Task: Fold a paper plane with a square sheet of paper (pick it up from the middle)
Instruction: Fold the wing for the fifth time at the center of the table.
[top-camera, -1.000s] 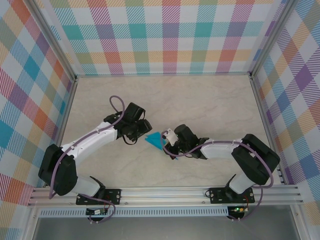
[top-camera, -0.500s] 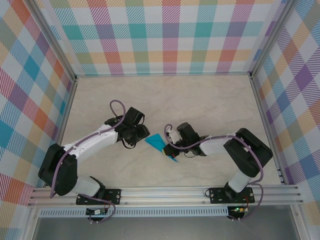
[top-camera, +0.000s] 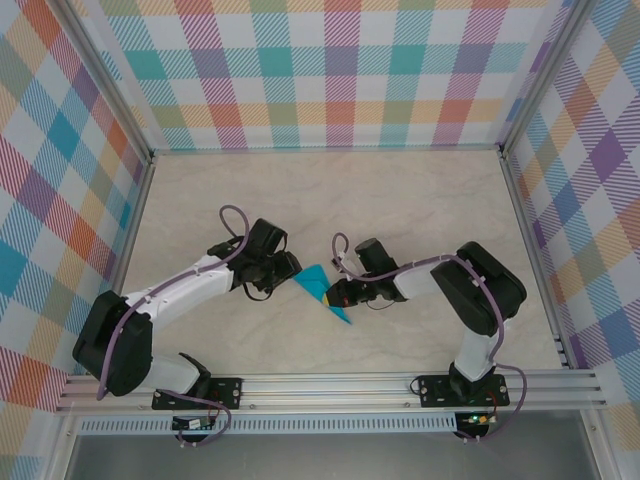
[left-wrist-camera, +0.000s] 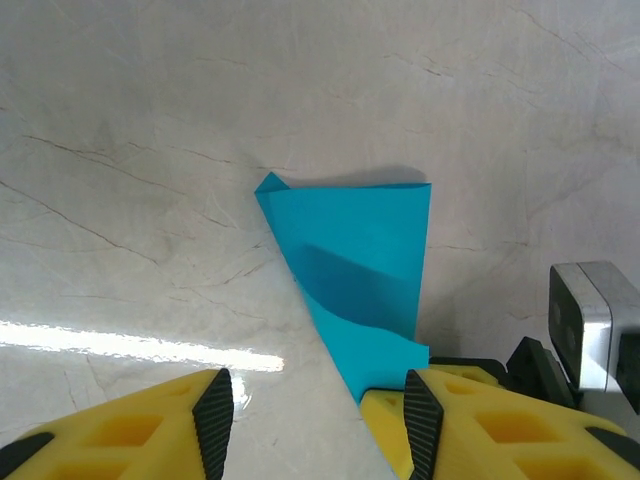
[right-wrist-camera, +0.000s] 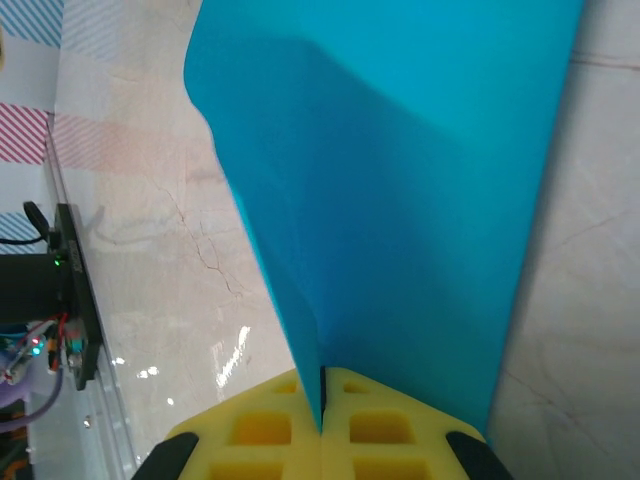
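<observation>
Our right gripper (right-wrist-camera: 322, 420) is clamped tight on one end of the folded teal paper (top-camera: 320, 288), which sits partly raised off the table (top-camera: 420, 200) between the two arms. Our left gripper (left-wrist-camera: 310, 415) hovers just beside it, jaws spread and empty. We judge the left should press the free flap down squarely, so the crease runs true.

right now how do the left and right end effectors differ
The left end effector is open; the right end effector is shut. The left holds nothing, the teal paper lying just ahead of its spread fingers; the right pinches that paper's edge. Both have yellow fingers.
</observation>
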